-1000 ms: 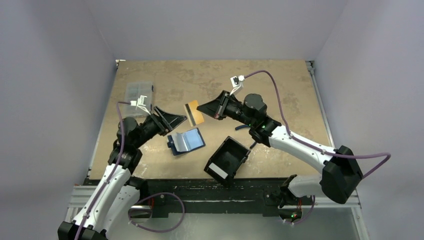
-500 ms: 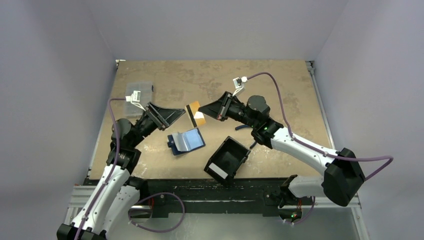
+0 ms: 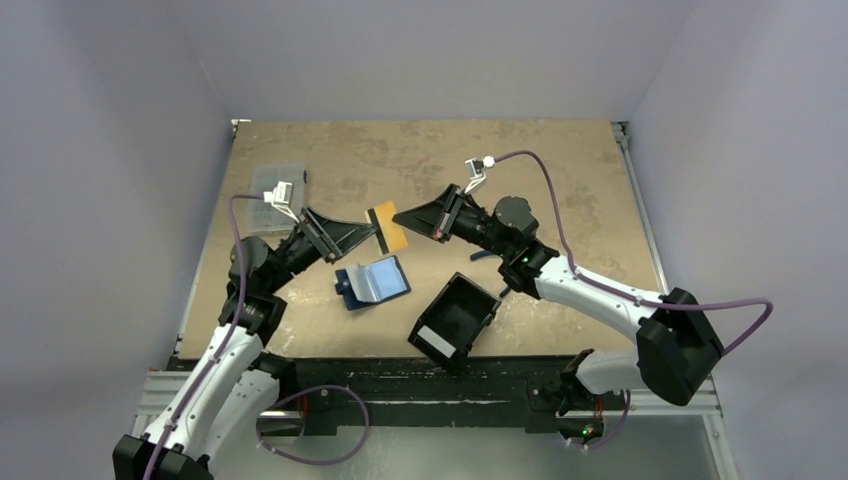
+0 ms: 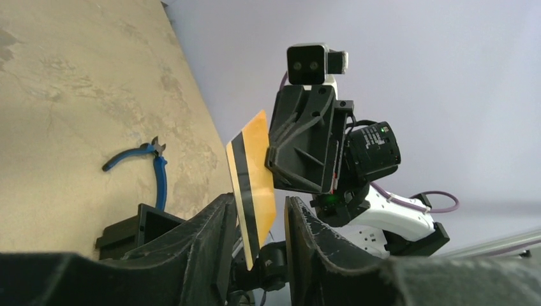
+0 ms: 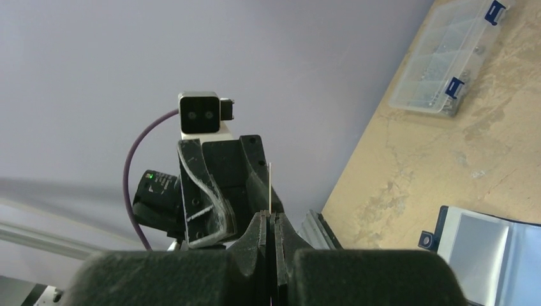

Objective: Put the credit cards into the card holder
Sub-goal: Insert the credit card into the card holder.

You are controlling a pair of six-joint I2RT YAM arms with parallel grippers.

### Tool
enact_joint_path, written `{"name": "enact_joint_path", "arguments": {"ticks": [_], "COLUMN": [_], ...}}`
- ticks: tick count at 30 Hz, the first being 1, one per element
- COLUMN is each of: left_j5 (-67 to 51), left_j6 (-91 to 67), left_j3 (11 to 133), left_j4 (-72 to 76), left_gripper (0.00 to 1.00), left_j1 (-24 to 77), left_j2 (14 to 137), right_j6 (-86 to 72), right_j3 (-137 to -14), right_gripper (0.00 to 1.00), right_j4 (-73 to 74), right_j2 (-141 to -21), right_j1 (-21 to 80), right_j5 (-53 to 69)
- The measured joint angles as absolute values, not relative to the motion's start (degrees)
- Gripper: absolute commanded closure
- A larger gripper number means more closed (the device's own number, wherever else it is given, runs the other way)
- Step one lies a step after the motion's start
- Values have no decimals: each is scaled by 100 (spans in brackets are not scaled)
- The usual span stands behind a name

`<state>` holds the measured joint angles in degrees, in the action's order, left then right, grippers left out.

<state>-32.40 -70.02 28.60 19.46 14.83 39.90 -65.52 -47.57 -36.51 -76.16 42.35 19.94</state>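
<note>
Early yet: right gripper [image 3: 403,214] pinches orange card [image 3: 389,228] aloft, left gripper [image 3: 371,236] spread around it, card holder [image 3: 372,282] open, apparently unfilled.

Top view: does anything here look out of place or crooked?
The black tray sits skewed to the table edge but stands upright. Blue pliers, unrelated to cards, lie nearby. The orange card hangs in midair, pinched by the right gripper.

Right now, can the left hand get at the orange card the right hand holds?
Probably yes: the left hand is open with a finger on either side of the orange card, which the right hand grips by the opposite edge.
</note>
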Motion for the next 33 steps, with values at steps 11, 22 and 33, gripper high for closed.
{"name": "enact_joint_path", "arguments": {"ticks": [11, 22, 33], "left_j5": [-3039, -2423, -2368], "left_j6": [-6908, -5103, -4410], "left_j3": [2836, 3815, 3850], "left_j4": [1918, -1208, -2200], "left_gripper": [100, 100, 100], "left_j1": [1815, 1835, 1835], "left_j2": [4112, 5863, 6740], "right_j6": [-6834, -4888, -3594], "right_j3": [-4646, -4764, -6351], "right_gripper": [73, 72, 100], "right_j4": [-3972, -1192, -5], "right_j2": [-7677, -7682, -9981], "right_j1": [4235, 4187, 4342], "right_j5": [1723, 1273, 2473]}}
